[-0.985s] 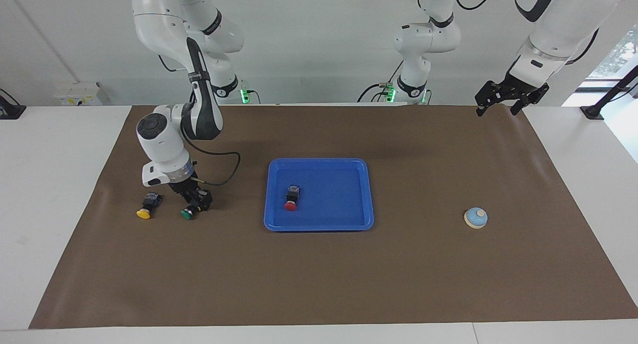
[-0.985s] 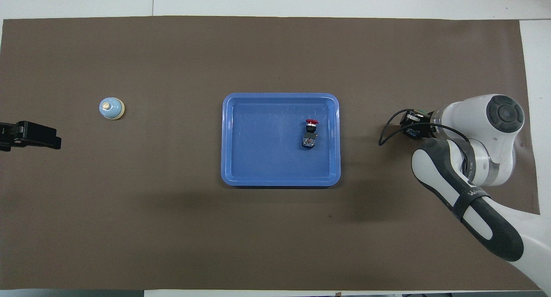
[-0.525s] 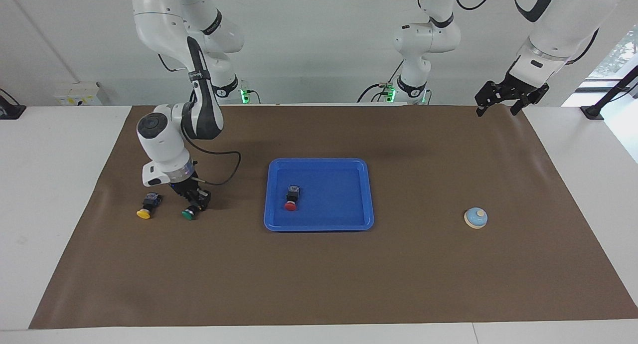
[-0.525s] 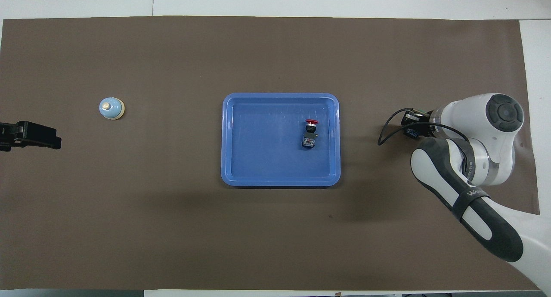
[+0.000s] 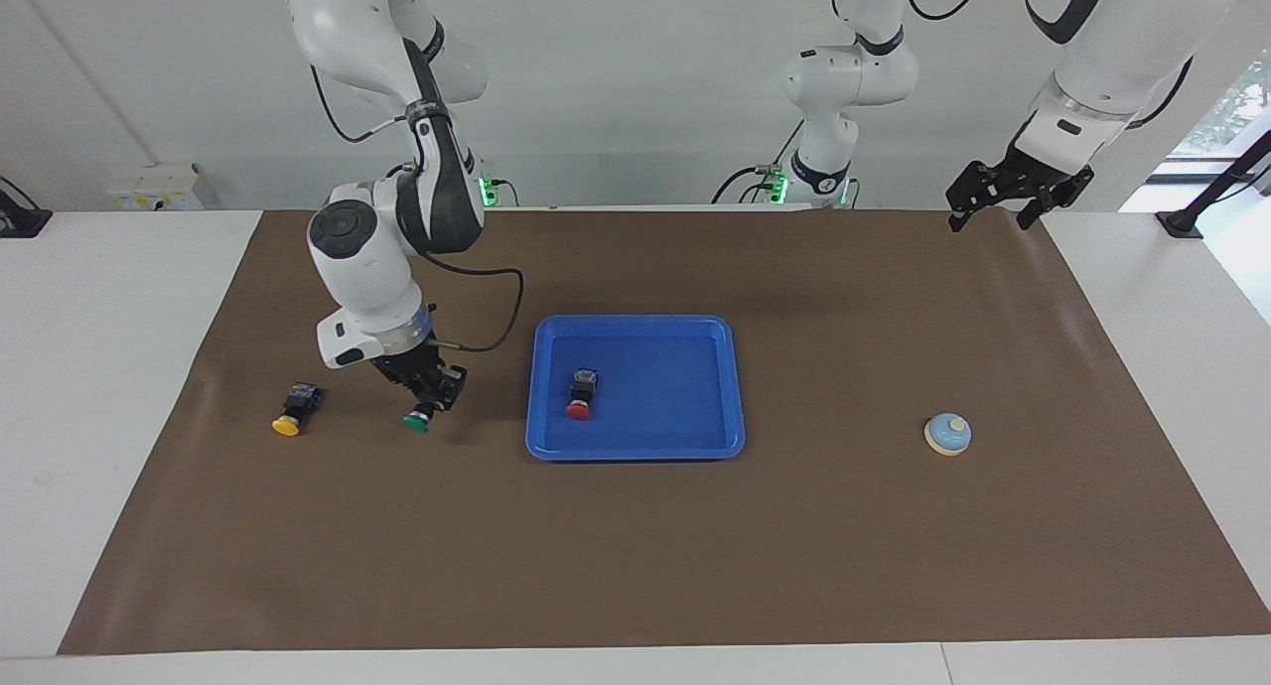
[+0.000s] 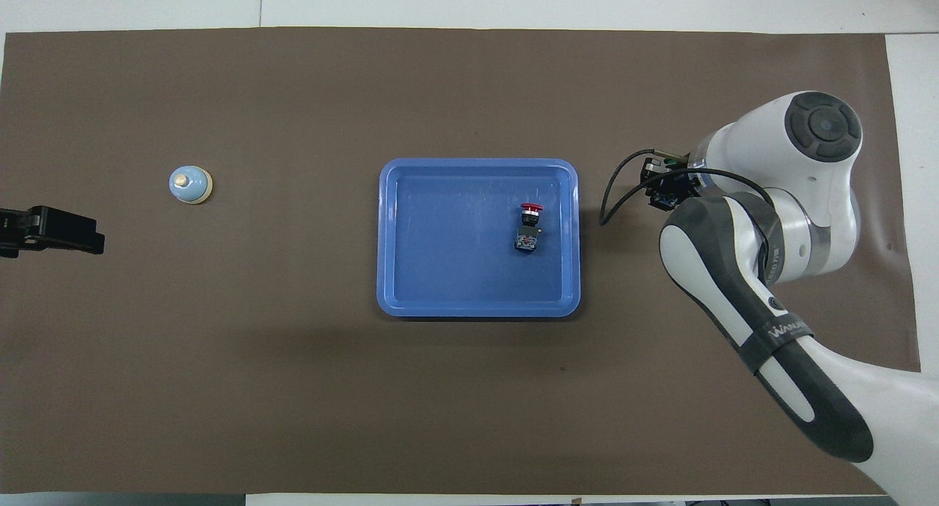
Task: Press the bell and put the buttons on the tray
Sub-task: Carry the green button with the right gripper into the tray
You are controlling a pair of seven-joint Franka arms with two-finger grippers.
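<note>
My right gripper (image 5: pixel 426 395) is shut on the green button (image 5: pixel 418 422), which hangs level just over the mat between the yellow button (image 5: pixel 292 413) and the blue tray (image 5: pixel 635 453). The red button (image 5: pixel 580 398) lies in the tray, toward the right arm's end. In the overhead view the red button (image 6: pixel 530 228) and the tray (image 6: pixel 477 164) show, while the right arm hides the yellow button. The light-blue bell (image 5: pixel 947 434) stands alone on the mat toward the left arm's end. My left gripper (image 5: pixel 990 216) waits open, high over the left arm's end of the mat.
A brown mat (image 5: pixel 635 566) covers most of the white table (image 5: pixel 109 387). A black cable (image 5: pixel 496 318) loops out from the right wrist toward the tray. The left arm's base (image 5: pixel 824 179) stands at the robots' edge, off the mat.
The right gripper closed on the green button, lifted it off the mat and carried it toward the tray. The left arm, bell, yellow and red buttons stayed put.
</note>
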